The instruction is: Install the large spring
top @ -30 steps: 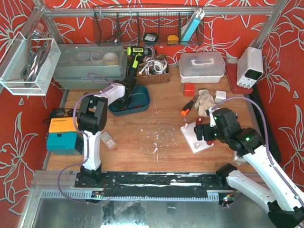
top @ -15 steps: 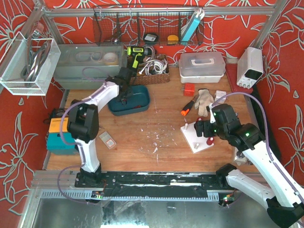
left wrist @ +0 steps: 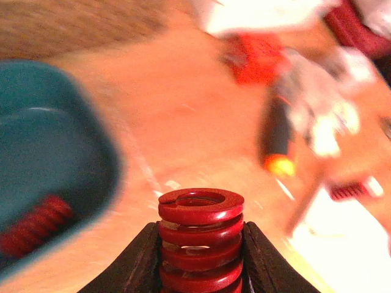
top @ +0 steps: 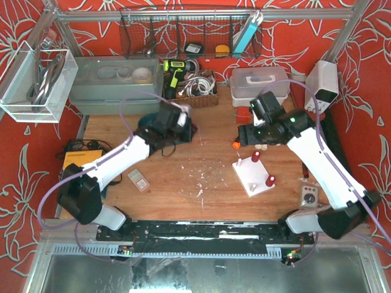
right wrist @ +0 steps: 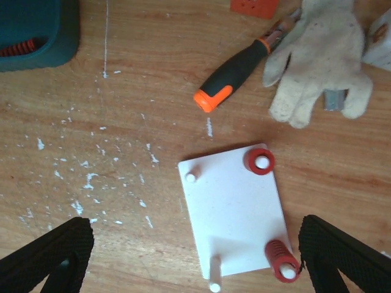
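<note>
My left gripper is shut on a large red spring, held upright between the black fingers, just right of the teal tray. The left wrist view is blurred. A white plate lies on the wooden table, also seen from above. Two of its pegs carry red springs. Two pegs are bare. My right gripper is open and empty, high above the plate, its fingers wide apart. It shows in the top view behind the plate.
Another red spring lies in the teal tray. An orange-and-black screwdriver, a white glove and a red box lie behind the plate. Bins and a basket line the back wall.
My left arm swung out of the teal tray to the right, holding the spring. My right arm rose from the plate and moved back and left.
</note>
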`<state>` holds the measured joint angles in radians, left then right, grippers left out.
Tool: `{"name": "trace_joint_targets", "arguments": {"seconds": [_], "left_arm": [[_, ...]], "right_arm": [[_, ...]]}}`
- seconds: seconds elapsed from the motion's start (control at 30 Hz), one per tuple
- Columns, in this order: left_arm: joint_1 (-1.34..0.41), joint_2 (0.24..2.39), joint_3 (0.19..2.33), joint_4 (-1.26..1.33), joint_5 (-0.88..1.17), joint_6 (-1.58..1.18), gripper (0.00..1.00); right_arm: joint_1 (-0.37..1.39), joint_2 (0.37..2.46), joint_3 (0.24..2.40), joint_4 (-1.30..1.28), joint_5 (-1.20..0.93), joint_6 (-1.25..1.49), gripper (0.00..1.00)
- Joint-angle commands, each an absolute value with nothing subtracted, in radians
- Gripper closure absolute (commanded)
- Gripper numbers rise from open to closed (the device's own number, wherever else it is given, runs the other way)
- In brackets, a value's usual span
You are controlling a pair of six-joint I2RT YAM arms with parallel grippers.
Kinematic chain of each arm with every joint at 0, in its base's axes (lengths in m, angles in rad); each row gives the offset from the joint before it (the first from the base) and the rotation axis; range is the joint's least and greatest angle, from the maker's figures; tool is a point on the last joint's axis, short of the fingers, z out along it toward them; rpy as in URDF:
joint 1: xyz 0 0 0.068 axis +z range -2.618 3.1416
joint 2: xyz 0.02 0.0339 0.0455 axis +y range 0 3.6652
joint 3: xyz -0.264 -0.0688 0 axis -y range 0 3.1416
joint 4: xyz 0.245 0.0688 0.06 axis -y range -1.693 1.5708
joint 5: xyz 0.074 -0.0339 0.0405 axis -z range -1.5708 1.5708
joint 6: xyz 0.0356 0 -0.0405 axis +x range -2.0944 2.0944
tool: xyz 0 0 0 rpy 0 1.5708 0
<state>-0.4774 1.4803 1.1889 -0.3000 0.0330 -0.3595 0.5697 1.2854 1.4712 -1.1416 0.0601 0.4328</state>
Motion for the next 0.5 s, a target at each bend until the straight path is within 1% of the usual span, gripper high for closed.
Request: {"name": "trace_joint_targets", "arguments": {"seconds": [0.0,0.1,0.2,0.27,0.33,0.47], "left_arm": [[-0.604,1.352,0.994,0.003,0.191,-0.127,0.95],[-0.635,1.225,0.814,0.231,0.277,-0.049,0.97],[-0.648,1.109,0.644,0.414,0.354,0.026,0.97],[-0.651,1.065,0.595,0.453,0.371,0.058,0.97],[-0.655,1.043,0.581,0.445,0.386,0.087,0.97],[-0.671,1.033,0.574,0.461,0.39,0.125,0.97]], "right_arm": [[0.556,1.408,1.636,-1.283,-0.075,0.412,0.1],[0.557,1.467,1.742,-1.311,-0.218,0.436,0.16],[0.556,1.511,1.793,-1.308,-0.408,0.463,0.2],[0.558,1.52,1.783,-1.264,-0.563,0.497,0.27],[0.563,1.517,1.759,-1.215,-0.655,0.518,0.33],[0.578,1.535,1.744,-1.234,-0.676,0.46,0.34]]}}
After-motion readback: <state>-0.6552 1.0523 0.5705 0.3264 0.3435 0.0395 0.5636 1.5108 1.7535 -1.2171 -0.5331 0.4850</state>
